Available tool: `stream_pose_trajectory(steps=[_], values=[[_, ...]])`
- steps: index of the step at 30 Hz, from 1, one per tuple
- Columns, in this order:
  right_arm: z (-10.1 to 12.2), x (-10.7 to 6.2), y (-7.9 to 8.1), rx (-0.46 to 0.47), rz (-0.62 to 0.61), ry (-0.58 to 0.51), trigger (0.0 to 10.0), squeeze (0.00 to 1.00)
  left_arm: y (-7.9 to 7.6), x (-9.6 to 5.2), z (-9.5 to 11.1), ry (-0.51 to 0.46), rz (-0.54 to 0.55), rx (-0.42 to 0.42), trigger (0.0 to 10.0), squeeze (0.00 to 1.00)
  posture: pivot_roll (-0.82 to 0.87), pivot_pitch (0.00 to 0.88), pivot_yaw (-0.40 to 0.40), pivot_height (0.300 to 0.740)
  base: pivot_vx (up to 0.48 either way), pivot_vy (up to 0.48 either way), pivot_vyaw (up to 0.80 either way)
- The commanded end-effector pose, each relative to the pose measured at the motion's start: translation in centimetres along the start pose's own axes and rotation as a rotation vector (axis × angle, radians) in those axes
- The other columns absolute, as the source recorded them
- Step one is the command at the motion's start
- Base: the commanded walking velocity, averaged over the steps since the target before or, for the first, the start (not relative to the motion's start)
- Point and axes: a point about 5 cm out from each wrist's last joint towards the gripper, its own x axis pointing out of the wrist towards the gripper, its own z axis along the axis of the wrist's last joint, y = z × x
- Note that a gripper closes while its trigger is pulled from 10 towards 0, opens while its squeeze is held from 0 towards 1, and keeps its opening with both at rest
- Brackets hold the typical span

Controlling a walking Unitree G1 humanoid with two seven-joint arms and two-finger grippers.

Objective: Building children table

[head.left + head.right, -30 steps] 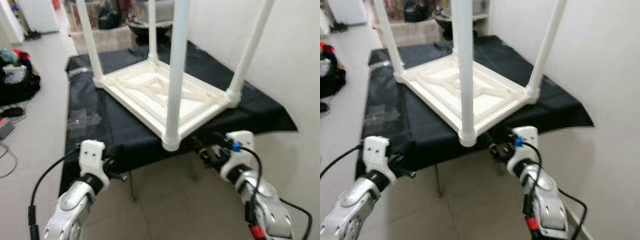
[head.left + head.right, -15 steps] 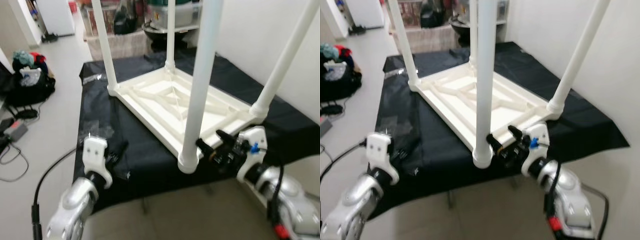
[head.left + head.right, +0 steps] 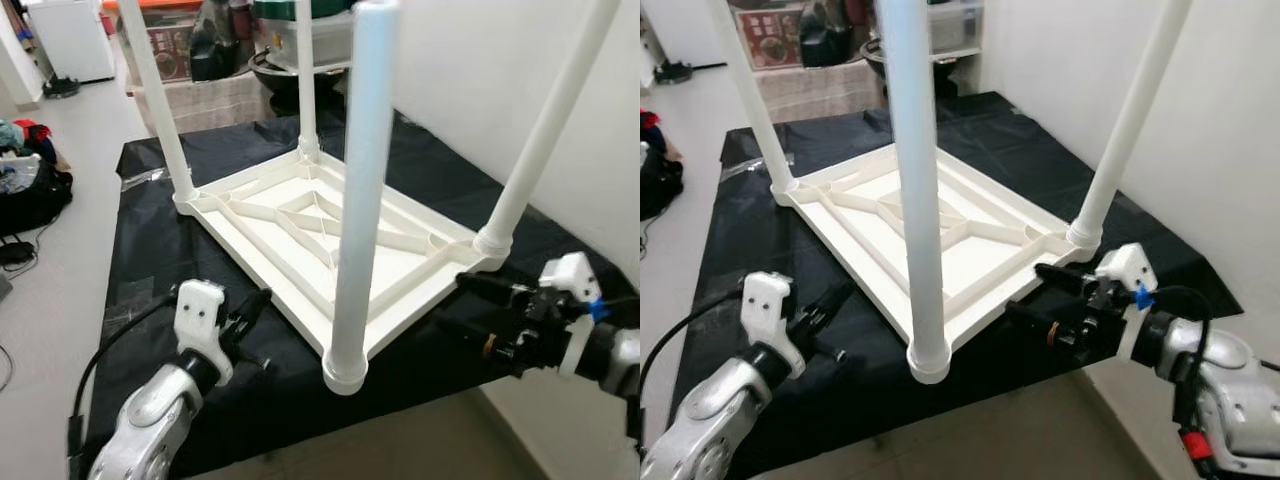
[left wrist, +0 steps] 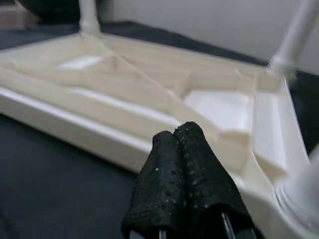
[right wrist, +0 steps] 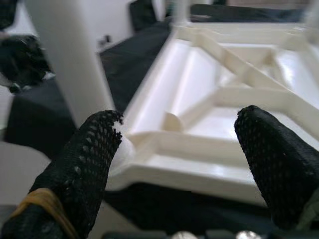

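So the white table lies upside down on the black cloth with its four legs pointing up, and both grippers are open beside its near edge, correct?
Not quite. The left gripper is shut; the left wrist view shows its two fingers pressed together. The right gripper is open by the near edge. The rest holds: the white table lies upside down on the black cloth, four legs pointing up.
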Motion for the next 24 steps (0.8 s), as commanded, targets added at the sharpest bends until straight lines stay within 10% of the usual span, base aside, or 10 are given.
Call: stream_pose_trajectory(steps=[1,7,16,17,19,20,24], values=[[0.3,1.3,1.2,0.004,0.107,-0.007,10.0,0.0,-0.6,-0.3,0.1,0.006,-0.051,0.001,10.0,0.0,-0.1,0.1,-0.001,0.74,0.0,0.0,0.0],[1.5,6.6,3.9,-0.002,0.272,-0.107,10.0,0.0,-2.6,-1.5,-0.1,0.027,-0.236,0.005,10.0,0.0,-0.08,0.114,-0.005,0.74,0.0,0.0,0.0],[2.2,8.8,4.2,-0.012,0.355,-0.138,10.0,0.0,-3.5,-2.3,0.0,0.019,-0.333,0.031,10.0,0.0,-0.07,0.121,-0.014,0.74,0.0,0.0,0.0],[2.4,8.8,4.0,-0.016,0.365,-0.137,3.0,0.0,-3.4,-2.2,0.0,0.016,-0.321,0.035,10.0,0.0,-0.06,0.122,-0.019,0.74,0.0,0.0,0.0],[2.6,8.8,3.8,-0.021,0.372,-0.135,3.0,0.0,-3.3,-2.3,0.1,0.013,-0.309,0.041,10.0,0.0,-0.06,0.122,-0.019,0.74,0.0,0.0,0.0],[2.7,8.4,3.5,-0.029,0.387,-0.124,0.0,0.0,-3.2,-2.3,0.0,0.012,-0.295,0.043,10.0,0.0,-0.06,0.125,-0.02,0.74,0.0,0.0,0.0],[3.1,7.9,3.0,-0.036,0.391,-0.115,0.0,0.0,-2.9,-2.4,0.0,0.007,-0.263,0.038,10.0,0.0,-0.07,0.127,-0.024,0.74,0.0,0.0,0.0]])
